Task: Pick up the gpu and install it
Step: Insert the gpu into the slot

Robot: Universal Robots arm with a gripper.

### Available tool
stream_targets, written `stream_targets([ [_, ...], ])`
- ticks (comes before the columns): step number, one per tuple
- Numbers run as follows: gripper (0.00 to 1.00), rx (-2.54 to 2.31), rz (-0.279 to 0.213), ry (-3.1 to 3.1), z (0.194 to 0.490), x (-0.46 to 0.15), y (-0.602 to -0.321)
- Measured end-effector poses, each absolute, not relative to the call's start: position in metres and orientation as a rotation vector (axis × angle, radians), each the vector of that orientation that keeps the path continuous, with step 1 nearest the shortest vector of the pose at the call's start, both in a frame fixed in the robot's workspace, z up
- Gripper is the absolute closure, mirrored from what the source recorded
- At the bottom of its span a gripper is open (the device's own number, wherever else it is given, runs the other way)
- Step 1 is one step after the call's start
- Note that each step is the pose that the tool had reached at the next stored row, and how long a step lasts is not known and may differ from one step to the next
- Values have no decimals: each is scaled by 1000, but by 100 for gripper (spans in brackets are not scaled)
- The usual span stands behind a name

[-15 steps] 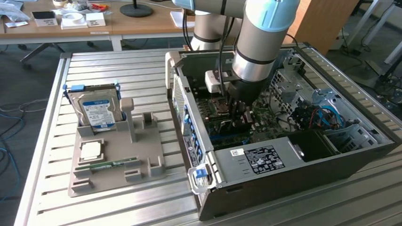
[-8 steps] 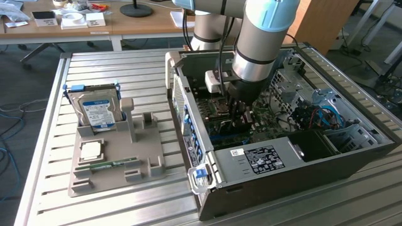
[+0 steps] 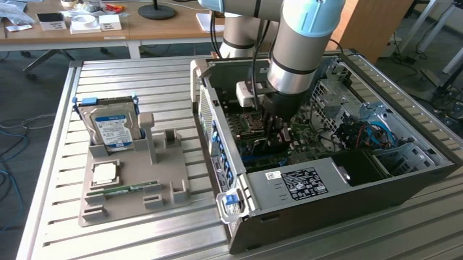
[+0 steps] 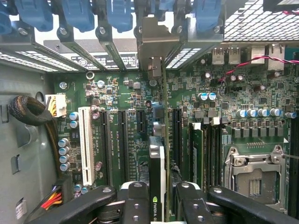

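I've got the gripper (image 4: 159,205) clamped on the gpu (image 4: 157,158), card held on edge so its bottom lines up with the slots on the motherboard (image 4: 135,116). Its bracket (image 4: 156,42) points at the rear openings. All this sits inside the open computer case (image 3: 318,200). Farther off on the table (image 3: 130,81) – a gray tray (image 3: 123,200) holding the hard drive (image 3: 110,125), a RAM stick (image 3: 123,189) and a chip (image 3: 105,172).

I can't see the gpu's (image 4: 157,177) lower edge; the gripper's fingers (image 4: 135,203) are cropped by the frame.
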State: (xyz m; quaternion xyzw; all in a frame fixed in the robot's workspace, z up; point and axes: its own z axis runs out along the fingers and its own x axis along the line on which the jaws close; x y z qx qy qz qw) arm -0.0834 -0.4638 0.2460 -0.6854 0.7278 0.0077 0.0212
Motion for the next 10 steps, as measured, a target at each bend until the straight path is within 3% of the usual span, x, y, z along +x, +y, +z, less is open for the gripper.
stream_targets([
  [10, 73, -2124, 24, 2256, 245, -85, -464],
])
